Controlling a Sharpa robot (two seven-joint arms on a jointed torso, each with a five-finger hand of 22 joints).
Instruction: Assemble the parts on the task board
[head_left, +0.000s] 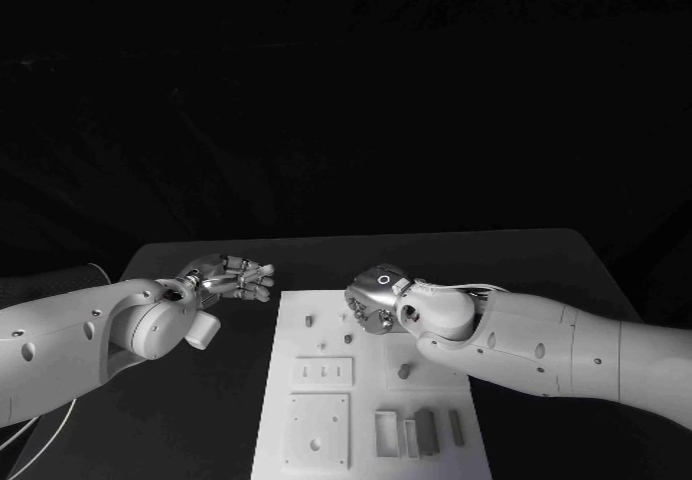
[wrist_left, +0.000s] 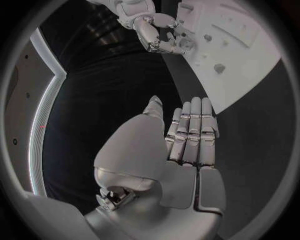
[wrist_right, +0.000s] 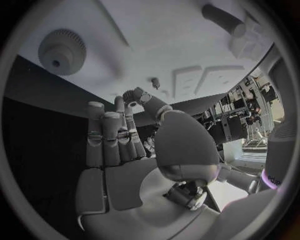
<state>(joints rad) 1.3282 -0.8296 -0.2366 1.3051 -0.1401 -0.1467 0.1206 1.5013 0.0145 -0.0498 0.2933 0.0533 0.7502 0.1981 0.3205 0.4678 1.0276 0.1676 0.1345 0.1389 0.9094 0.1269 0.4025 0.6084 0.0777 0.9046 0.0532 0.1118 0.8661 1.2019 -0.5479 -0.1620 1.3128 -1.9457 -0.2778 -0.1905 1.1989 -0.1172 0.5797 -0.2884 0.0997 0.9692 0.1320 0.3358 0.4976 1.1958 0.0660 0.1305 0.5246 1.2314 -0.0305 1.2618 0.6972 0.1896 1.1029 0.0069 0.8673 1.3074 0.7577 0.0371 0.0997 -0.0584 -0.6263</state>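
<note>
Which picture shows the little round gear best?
The right wrist view: the gear lies close on the white task board, its teeth and centre hole plain. The head view and left wrist view don't let me pick it out for sure.

I'm working in a robotics lab. A black table (head_left: 216, 262) carries a white task board (head_left: 440, 455). Equipment racks (wrist_right: 240, 117) stand behind.

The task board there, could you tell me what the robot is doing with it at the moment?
The robot is assembling small parts on the white task board. Its right hand hovers over the board's far end and seems to pinch a small gear-like part at its fingertips, above a larger gear lying on the board. The left hand waits beside the board, off its left edge, fingers together and holding nothing.
</note>
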